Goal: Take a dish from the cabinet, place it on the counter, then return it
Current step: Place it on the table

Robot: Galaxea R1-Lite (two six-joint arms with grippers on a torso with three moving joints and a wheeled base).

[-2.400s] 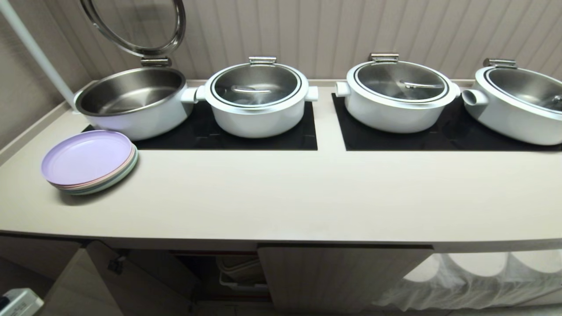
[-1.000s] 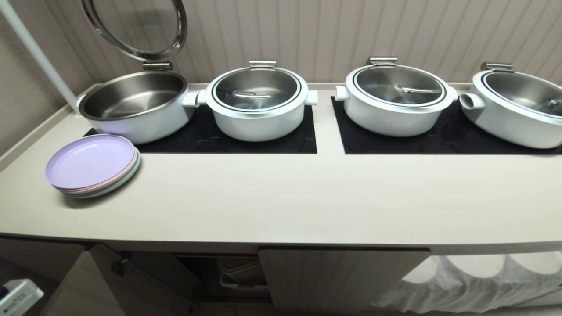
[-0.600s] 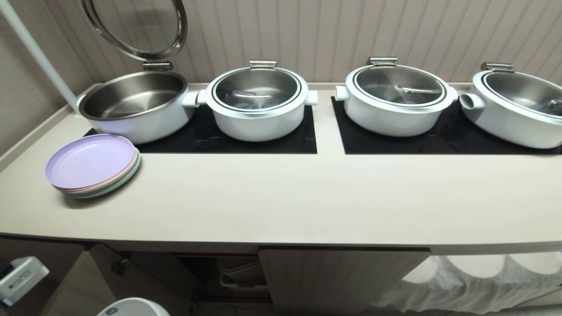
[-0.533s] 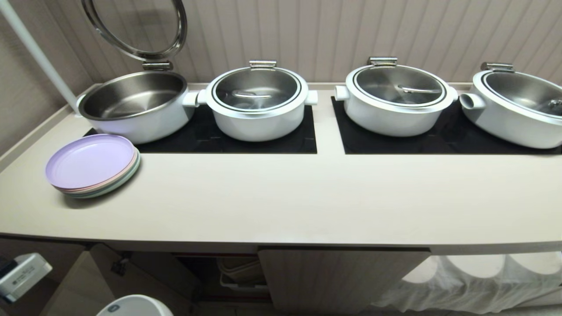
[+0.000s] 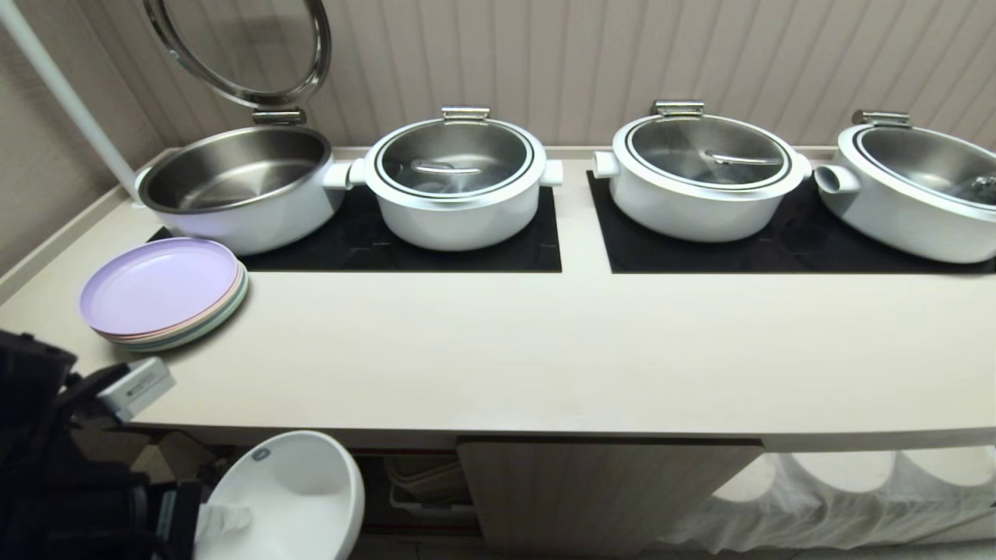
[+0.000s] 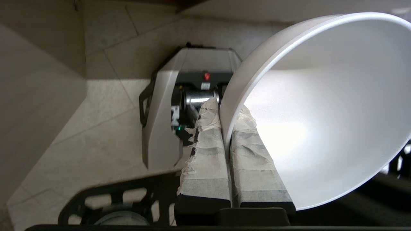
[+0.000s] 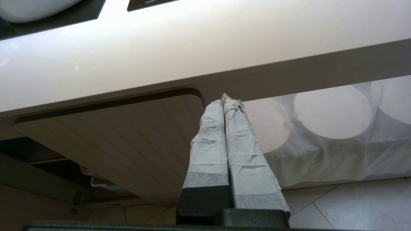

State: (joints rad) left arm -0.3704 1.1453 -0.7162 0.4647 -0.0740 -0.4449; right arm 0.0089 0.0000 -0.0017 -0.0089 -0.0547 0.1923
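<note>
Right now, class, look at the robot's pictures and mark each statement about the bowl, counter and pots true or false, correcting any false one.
1. The left gripper pinches the white bowl by its rim. True.
2. The bowl already rests on the counter. False: it is held below the counter's front edge, in front of the cabinet.
3. The right gripper holds a plate. False: it is shut on nothing, below the counter edge.
4. A stack of plates, lilac on top, sits at the counter's left end. True.
5. All four pots have their lids down. False: the leftmost pot stands open, its lid raised.
</note>
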